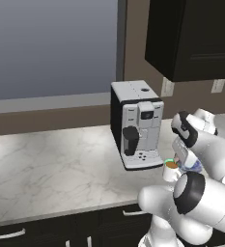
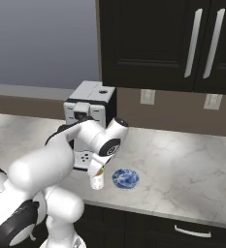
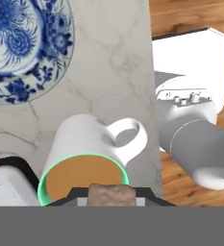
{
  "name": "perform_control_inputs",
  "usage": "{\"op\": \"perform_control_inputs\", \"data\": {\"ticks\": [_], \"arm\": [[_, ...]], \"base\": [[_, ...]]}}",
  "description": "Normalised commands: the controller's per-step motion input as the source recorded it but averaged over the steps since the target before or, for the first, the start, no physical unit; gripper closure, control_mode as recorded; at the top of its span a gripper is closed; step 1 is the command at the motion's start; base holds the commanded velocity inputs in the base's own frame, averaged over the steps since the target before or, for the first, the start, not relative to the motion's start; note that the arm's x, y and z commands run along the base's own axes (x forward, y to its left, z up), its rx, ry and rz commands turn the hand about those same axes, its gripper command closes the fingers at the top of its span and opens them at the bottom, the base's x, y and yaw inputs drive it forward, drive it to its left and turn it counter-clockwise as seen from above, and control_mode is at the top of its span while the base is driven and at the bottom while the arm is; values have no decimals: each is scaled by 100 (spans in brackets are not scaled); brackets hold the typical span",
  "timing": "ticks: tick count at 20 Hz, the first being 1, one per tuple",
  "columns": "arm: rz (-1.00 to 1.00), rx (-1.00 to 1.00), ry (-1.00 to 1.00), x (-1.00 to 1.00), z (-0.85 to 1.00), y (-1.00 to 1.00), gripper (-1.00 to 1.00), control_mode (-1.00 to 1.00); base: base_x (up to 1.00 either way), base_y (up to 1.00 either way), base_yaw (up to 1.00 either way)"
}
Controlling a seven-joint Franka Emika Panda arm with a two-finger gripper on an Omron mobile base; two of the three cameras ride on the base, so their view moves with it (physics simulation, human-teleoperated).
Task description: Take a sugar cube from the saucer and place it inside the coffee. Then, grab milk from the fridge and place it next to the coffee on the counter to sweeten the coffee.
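Observation:
My gripper [image 3: 111, 199] is shut on a brownish sugar cube [image 3: 111, 192] and hangs just above the coffee [image 3: 82, 180], a white mug with a green rim and brown liquid. The mug [image 2: 97, 182] stands on the marbled counter [image 2: 182, 164], in front of the coffee machine. Right of it lies the blue patterned saucer [image 2: 125, 178], seen close up in the hand view [image 3: 27, 48] with nothing on the part in sight. In the left base view the gripper [image 1: 180, 161] hovers over the mug [image 1: 171, 170]. The milk and the fridge are out of view.
A black-and-silver coffee machine [image 1: 135, 125] stands against the wall just behind the mug. Black wall cabinets [image 2: 163, 43] hang above. The counter's front edge [image 3: 149, 96] runs close beside the mug's handle, with wooden floor below.

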Motion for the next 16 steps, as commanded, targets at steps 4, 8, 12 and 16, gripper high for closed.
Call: {"op": "perform_control_inputs", "data": {"ticks": [4, 8, 12, 16], "arm": [[8, 0, -1, 0, -1, 7, 100, -100], [5, 0, -6, 0, -3, 5, 100, -100], [5, 0, -8, 0, -17, 0, 100, -100], [2, 0, -4, 0, -24, 2, 100, -100]], "base": [[0, 0, 0], [0, 0, 0], [0, 0, 0], [0, 0, 0]]}}
